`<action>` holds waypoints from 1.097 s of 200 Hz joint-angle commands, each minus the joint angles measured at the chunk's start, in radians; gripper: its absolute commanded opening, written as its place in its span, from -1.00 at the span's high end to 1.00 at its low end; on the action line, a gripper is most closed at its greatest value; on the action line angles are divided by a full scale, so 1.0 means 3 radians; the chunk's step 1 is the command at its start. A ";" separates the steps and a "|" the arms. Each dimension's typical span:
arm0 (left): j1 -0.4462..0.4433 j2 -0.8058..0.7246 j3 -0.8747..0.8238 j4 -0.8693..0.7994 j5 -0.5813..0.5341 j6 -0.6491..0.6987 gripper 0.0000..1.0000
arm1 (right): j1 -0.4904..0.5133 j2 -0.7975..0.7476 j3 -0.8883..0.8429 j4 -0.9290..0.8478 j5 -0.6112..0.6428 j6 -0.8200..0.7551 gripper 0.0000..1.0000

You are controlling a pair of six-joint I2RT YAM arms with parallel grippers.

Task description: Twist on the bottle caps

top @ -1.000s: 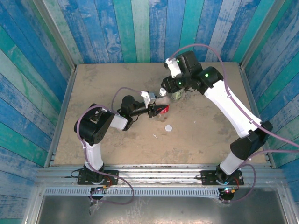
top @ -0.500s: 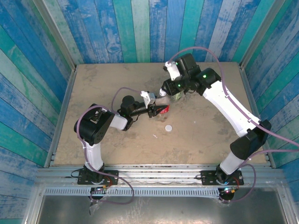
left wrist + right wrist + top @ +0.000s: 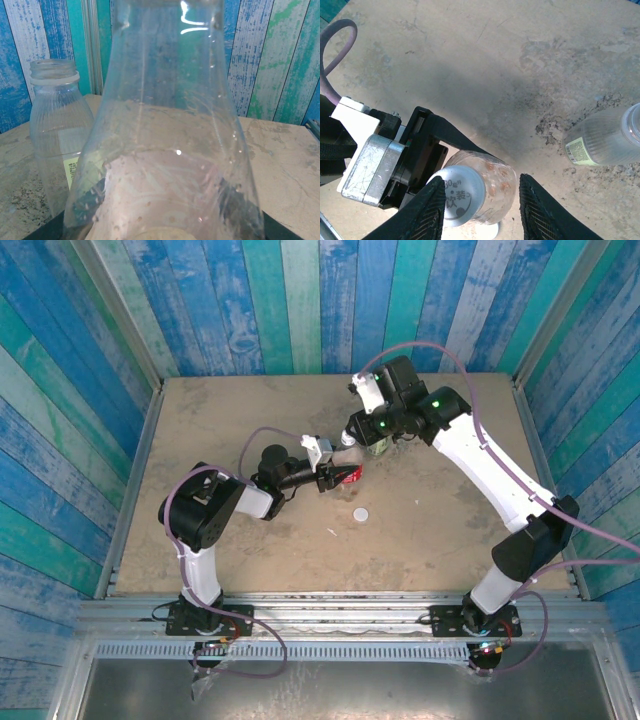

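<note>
While my left gripper (image 3: 338,476) clamps the red-label bottle (image 3: 495,185), its white cap (image 3: 460,195) sits between the part-open jaws of my right gripper (image 3: 481,179) — uncapped green-label bottle (image 3: 607,137) just beside, loose cap (image 3: 360,512) near the left gripper.

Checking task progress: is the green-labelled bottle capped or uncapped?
Uncapped. In the left wrist view the green-labelled bottle shows a bare, open mouth above its neck ring; a white cap lies loose on the table.

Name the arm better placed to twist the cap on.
Right. Its jaws straddle the cap atop the red bottle; the left jaws clamp that bottle's body, steadying it.
</note>
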 commanded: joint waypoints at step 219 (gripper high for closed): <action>-0.0032 0.0188 -0.0078 -0.0665 0.0102 0.0010 0.05 | 0.0001 0.0004 -0.0477 -0.0106 -0.0146 0.0016 0.39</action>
